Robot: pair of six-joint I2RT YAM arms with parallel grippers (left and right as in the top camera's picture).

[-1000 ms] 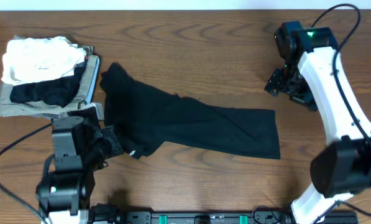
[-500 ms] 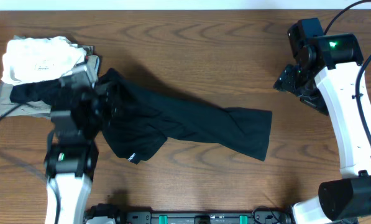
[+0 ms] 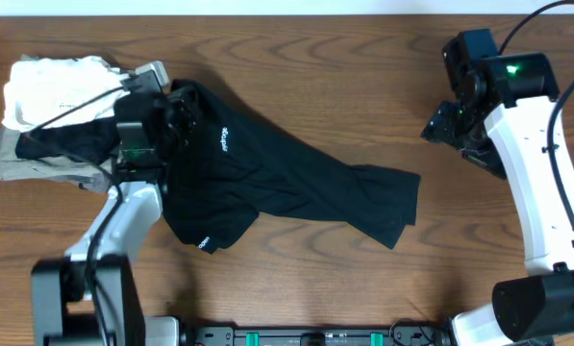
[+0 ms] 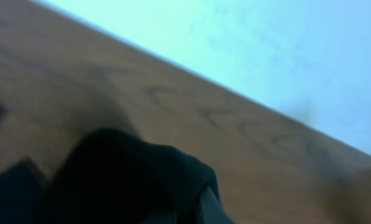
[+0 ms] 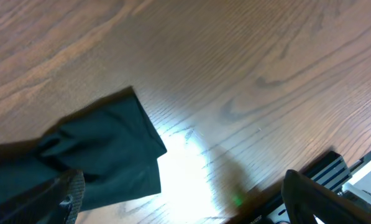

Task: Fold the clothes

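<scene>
The clothes [image 3: 287, 187], a black T-shirt with tiny white print marks, lie crumpled and slanted across the middle of the table. My left gripper [image 3: 176, 120] is shut on the shirt's back-left part and holds it raised beside the garment pile. In the left wrist view, black fabric [image 4: 123, 180] bulges over one of my fingers [image 4: 213, 210]. My right gripper [image 3: 440, 123] hangs open at the back right, apart from the shirt. The right wrist view has the shirt's right end [image 5: 92, 155] below my spread fingers [image 5: 67, 193], with nothing between them.
A pile of folded garments sits at the back left: a white one [image 3: 61, 86] on top, a dark one [image 3: 61, 144] under it, grey ones [image 3: 37, 163] beneath. The arms' base rail [image 3: 315, 336] runs along the front edge. The table's back edge [image 3: 287, 13] lies close behind.
My left gripper has carried the shirt's gripped part from the front left back towards the pile, flipping it over and dragging the shirt's right end slightly left. The right arm shifted right, then held.
</scene>
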